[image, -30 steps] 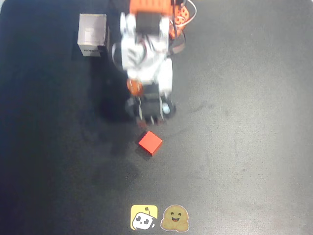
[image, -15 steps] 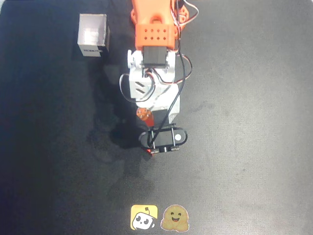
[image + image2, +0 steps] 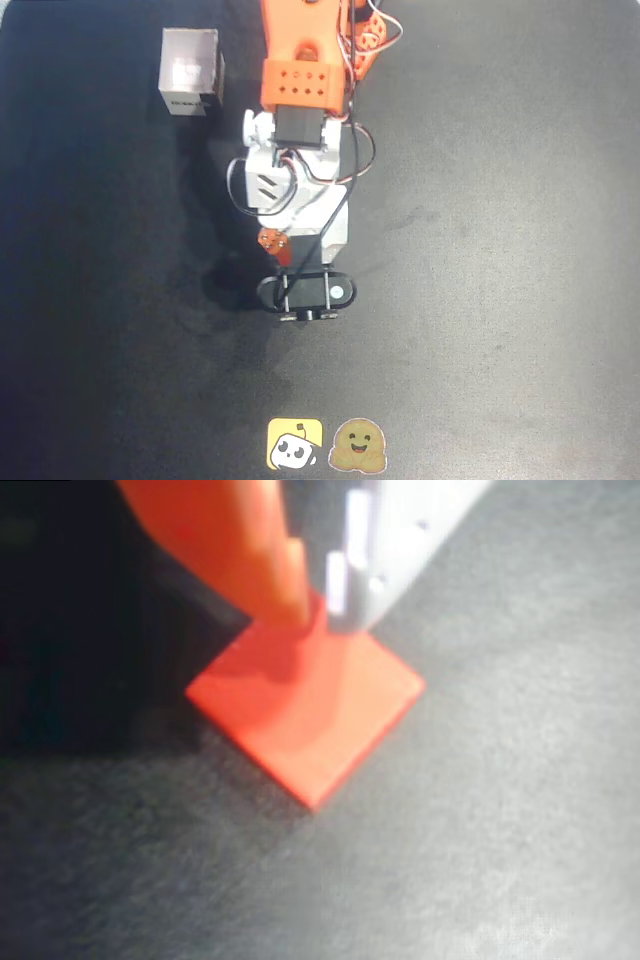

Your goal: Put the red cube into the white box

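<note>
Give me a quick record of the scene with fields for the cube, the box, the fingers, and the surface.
red cube: flat on the dark surface, one corner toward the wrist camera; the arm covers it from overhead
white box: upper left in the overhead view, apart from the arm, dark label on its lower side
gripper: down at the cube's far edge, orange and white fingers nearly together at the tips; nothing held
surface: dark mat
stickers: two, at the bottom edge of the overhead view
</note>
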Tool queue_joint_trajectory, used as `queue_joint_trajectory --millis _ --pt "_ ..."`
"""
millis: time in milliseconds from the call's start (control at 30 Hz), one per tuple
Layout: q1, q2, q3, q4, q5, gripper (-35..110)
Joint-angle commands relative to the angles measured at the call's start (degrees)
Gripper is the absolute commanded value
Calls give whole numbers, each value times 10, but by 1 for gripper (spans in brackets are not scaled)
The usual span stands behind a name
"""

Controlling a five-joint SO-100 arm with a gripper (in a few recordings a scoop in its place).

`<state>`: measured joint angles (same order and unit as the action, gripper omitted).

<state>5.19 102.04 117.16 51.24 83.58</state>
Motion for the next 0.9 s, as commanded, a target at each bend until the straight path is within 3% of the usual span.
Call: queue_joint_trajectory --millis 0,200,300,667,867 --pt "3 3 -24 -11 -27 2" --pt "-6 -28 -78 -1 -229 5" --pt "-19 -36 -88 5 -276 6" --pt "-51 -54 -89 4 -333 25" --pt "-54 -55 -69 -1 -347 27"
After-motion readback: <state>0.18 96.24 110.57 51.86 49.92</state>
